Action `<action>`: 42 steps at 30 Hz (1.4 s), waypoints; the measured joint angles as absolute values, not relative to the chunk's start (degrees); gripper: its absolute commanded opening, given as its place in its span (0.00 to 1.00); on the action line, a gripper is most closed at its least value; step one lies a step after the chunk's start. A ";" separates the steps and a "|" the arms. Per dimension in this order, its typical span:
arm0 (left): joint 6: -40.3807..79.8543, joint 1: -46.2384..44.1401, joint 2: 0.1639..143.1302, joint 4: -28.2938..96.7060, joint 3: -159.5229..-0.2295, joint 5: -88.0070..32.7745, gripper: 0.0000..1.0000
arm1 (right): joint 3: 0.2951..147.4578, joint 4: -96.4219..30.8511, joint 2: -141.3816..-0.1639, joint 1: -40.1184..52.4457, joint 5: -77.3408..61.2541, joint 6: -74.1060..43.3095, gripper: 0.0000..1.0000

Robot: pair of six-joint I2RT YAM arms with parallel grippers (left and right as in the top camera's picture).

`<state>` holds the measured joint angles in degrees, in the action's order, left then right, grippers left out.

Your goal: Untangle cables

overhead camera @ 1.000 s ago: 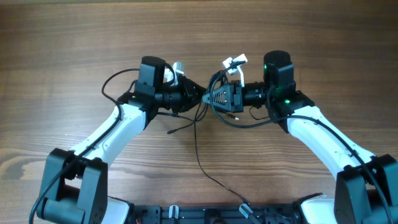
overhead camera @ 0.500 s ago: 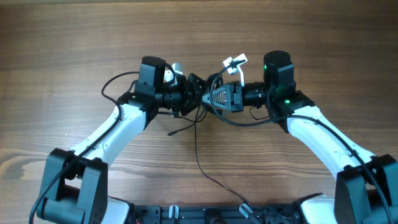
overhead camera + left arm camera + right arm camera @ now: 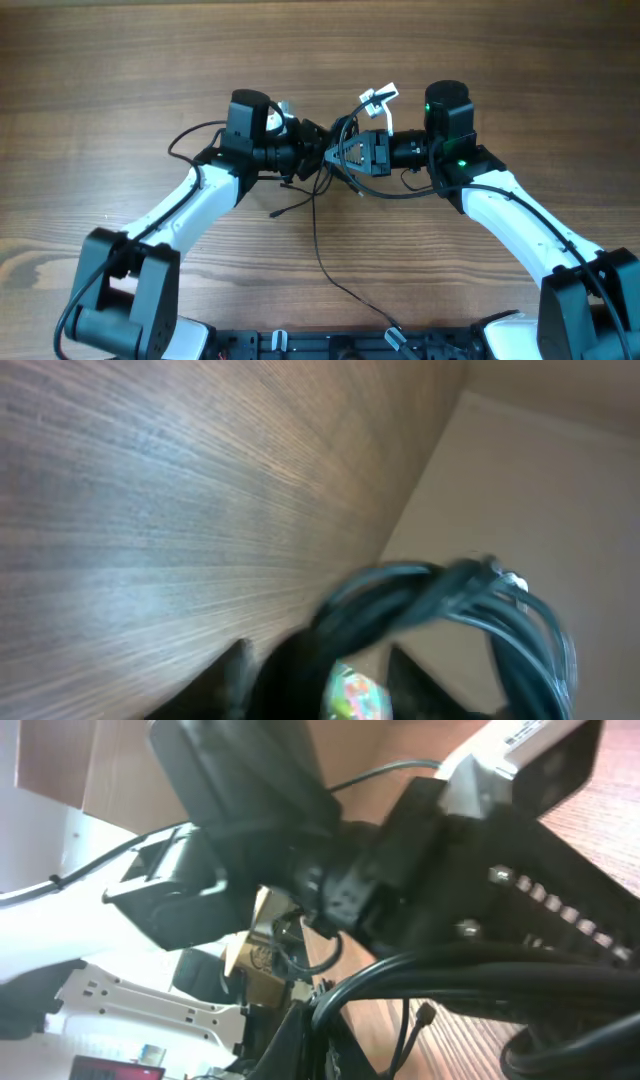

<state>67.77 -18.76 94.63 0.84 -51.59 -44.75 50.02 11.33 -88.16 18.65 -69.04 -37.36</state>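
The cables [image 3: 343,133] are thin black cords bunched between my two grippers above the table's middle. One loop [image 3: 392,195] sags under the right gripper. One strand [image 3: 318,240] trails to the table's front edge, and a plug end [image 3: 272,213] lies below the left arm. My right gripper [image 3: 347,157] is shut on the cables, and the pinched cord [image 3: 450,975] shows in the right wrist view running from its fingers [image 3: 318,1032]. My left gripper [image 3: 314,152] meets it tip to tip. Its blurred fingers [image 3: 320,682] stand apart, with the cables [image 3: 450,588] just ahead of them.
White tags [image 3: 378,98] stick up by the right gripper and another [image 3: 284,110] by the left wrist. The thicker arm cable [image 3: 185,140] loops out left of the left arm. The wooden table [image 3: 120,70] surrounds both arms.
My left gripper has stayed close to the right gripper and its fingers have spread. The right arm has held still with the cables.
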 measured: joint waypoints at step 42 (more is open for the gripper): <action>43.09 -9.61 96.07 -5.48 -51.27 -49.82 0.04 | 49.98 -1.48 -88.16 19.94 -50.78 -30.65 1.00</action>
<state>43.09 -9.61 96.07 -5.48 -51.27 -49.82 49.98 -1.48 -88.16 19.94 -50.78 -30.65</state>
